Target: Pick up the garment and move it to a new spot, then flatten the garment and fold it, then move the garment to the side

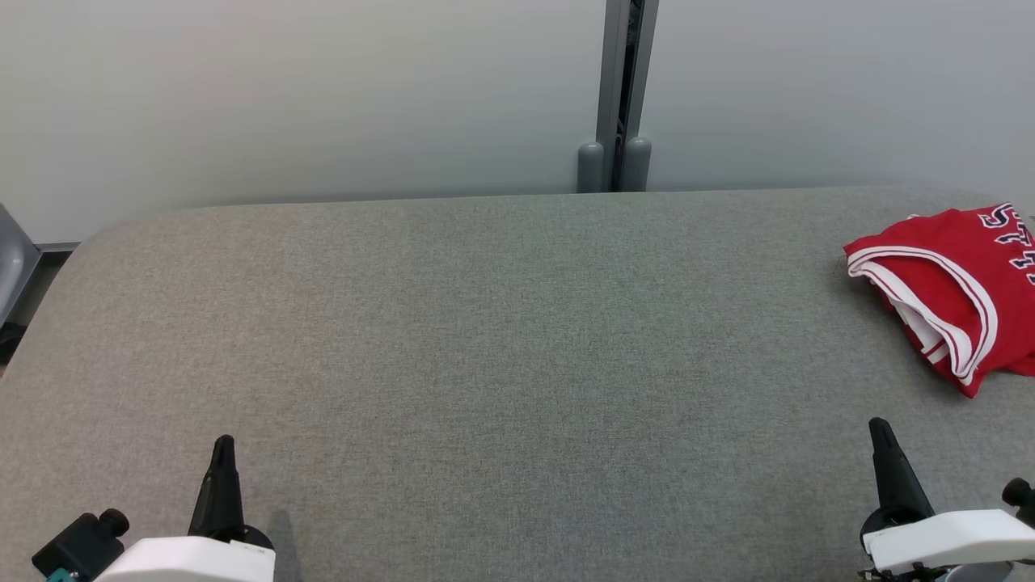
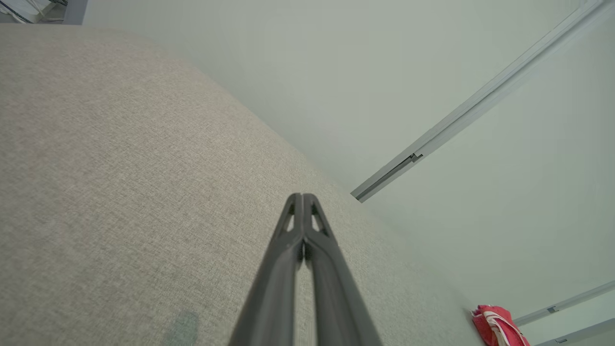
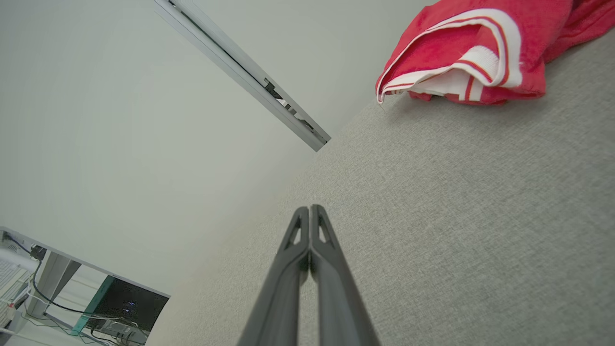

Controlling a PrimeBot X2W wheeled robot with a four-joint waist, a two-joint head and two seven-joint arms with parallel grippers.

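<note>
Grabbing the bunched red jersey [image 1: 946, 283] at two o'clock could lift one layer only — left end effector [image 1: 222, 443] and right end effector [image 1: 879, 427] sit closed, empty.

Light: bright, even, diffuse.
Shadows: faint beside left gripper [image 1: 222, 443] on table [image 1: 485, 339]; thin under garment [image 3: 461, 43].
Focus: head view crisp; fingers [image 2: 283, 288] near wrist lenses slightly soft.
Edges: table rim bows in left wrist view.

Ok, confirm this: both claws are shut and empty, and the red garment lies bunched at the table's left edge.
Wrong side: the head view shows the red garment bunched at the table's right edge. The left claw and right claw are shut and empty.
</note>
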